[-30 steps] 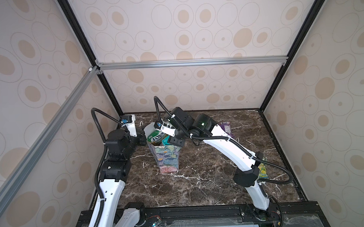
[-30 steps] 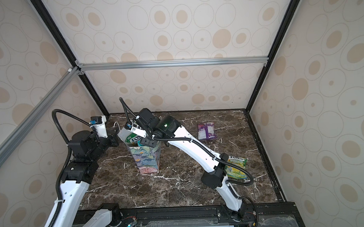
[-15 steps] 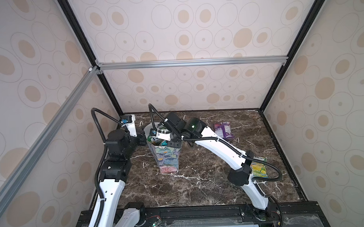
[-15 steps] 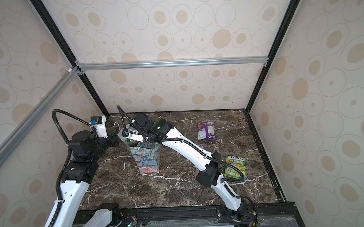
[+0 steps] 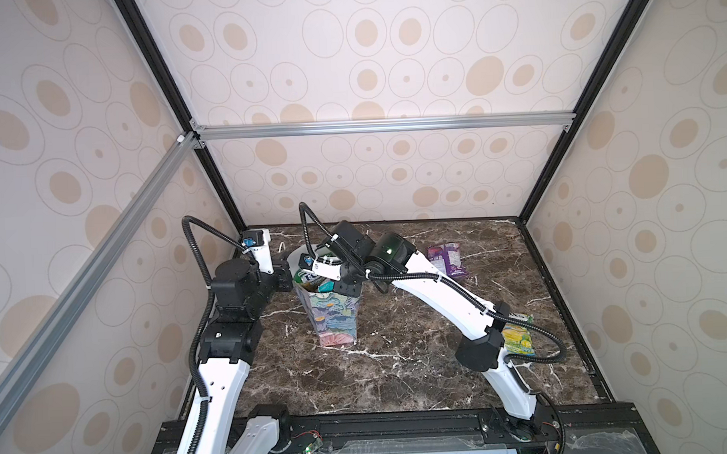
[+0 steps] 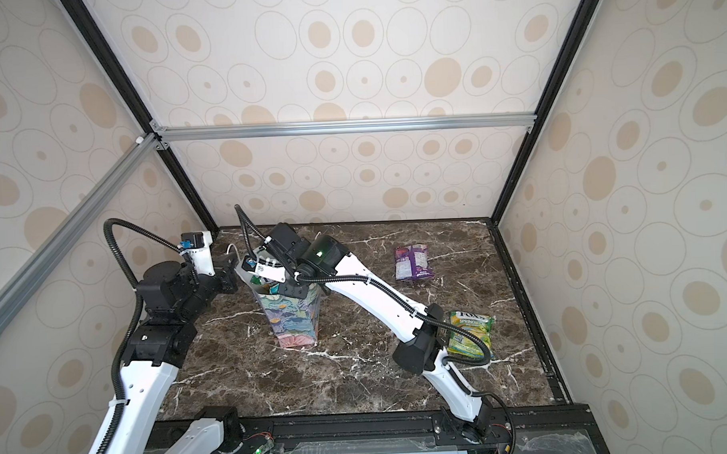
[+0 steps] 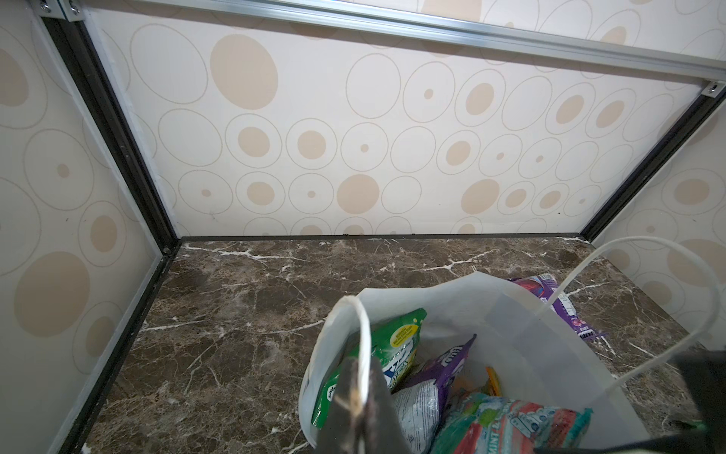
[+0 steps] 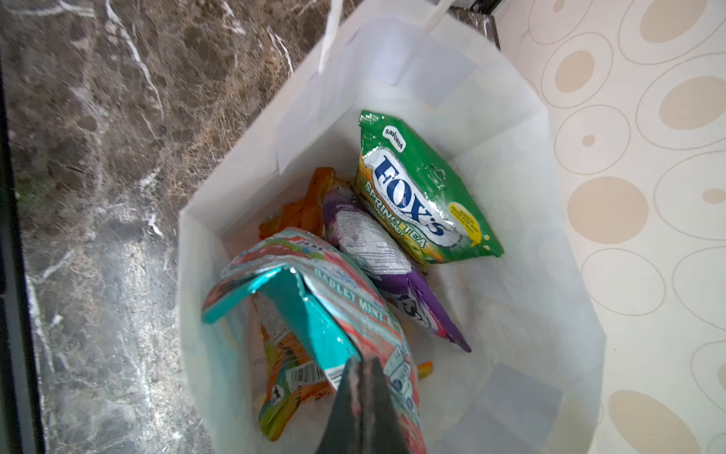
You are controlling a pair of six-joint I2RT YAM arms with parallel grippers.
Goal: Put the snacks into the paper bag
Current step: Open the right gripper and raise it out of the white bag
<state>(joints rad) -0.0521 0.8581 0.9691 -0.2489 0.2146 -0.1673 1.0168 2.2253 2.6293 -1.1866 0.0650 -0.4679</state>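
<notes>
The paper bag (image 5: 336, 320) is standing left of centre on the tabletop (image 5: 400, 380), with a Spring Tea packet (image 8: 420, 188) and a Barley Mint packet (image 8: 353, 298) lying inside. To its right, a loose packet (image 5: 448, 260) is lying behind a second Spring Tea packet (image 6: 471, 330).

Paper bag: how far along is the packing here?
Done: a green FOX'S packet, a purple packet, a teal packet and orange packets lie inside the paper bag. In hand: the left gripper is shut on the bag's handle; the right gripper, shut, hangs over the teal packet, grip unclear. Remaining: a second purple packet and a yellow-green packet on the marble tabletop.
</notes>
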